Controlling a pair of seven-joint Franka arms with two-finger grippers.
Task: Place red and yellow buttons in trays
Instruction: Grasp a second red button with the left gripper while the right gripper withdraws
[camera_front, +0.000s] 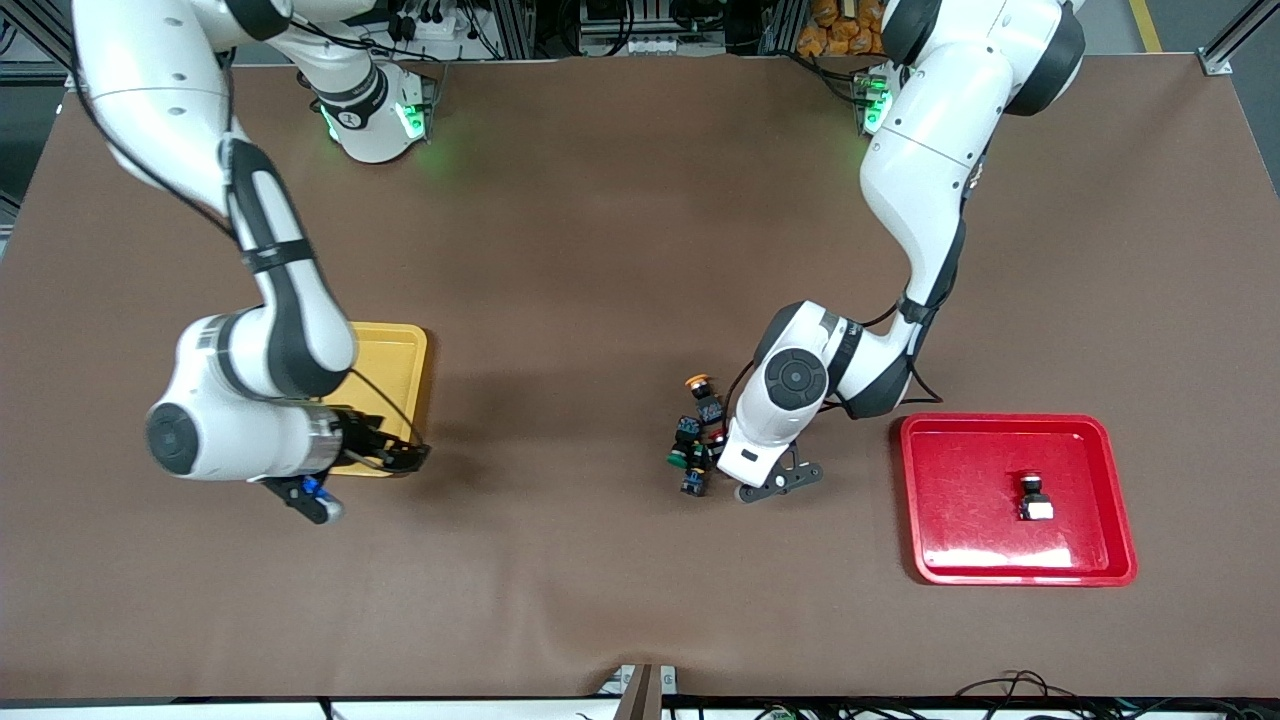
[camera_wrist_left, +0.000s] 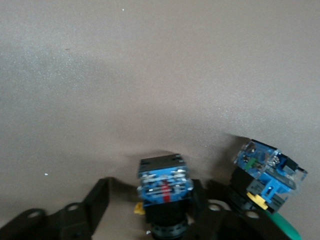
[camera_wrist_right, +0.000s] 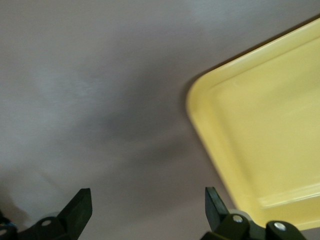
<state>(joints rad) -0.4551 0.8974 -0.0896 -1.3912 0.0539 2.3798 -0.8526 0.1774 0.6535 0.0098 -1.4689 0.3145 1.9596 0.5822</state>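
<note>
My left gripper (camera_front: 780, 480) is low over the table beside a cluster of buttons (camera_front: 700, 440). In the left wrist view a black button with a red-marked blue base (camera_wrist_left: 164, 182) stands between its open fingers. One finger touches it and the other is apart; its cap is hidden. A green-capped button (camera_wrist_left: 267, 180) lies just outside. An orange-yellow-capped button (camera_front: 698, 383) is farthest from the front camera. The red tray (camera_front: 960, 530) holds one button (camera_front: 1033, 497). My right gripper (camera_wrist_right: 147, 200) is open and empty over the table by a corner of the yellow tray (camera_wrist_right: 270, 140).
The yellow tray (camera_front: 400, 360) is partly covered by my right arm in the front view. The brown mat (camera_front: 600, 250) covers the table. The red tray lies toward the left arm's end, the yellow tray toward the right arm's end.
</note>
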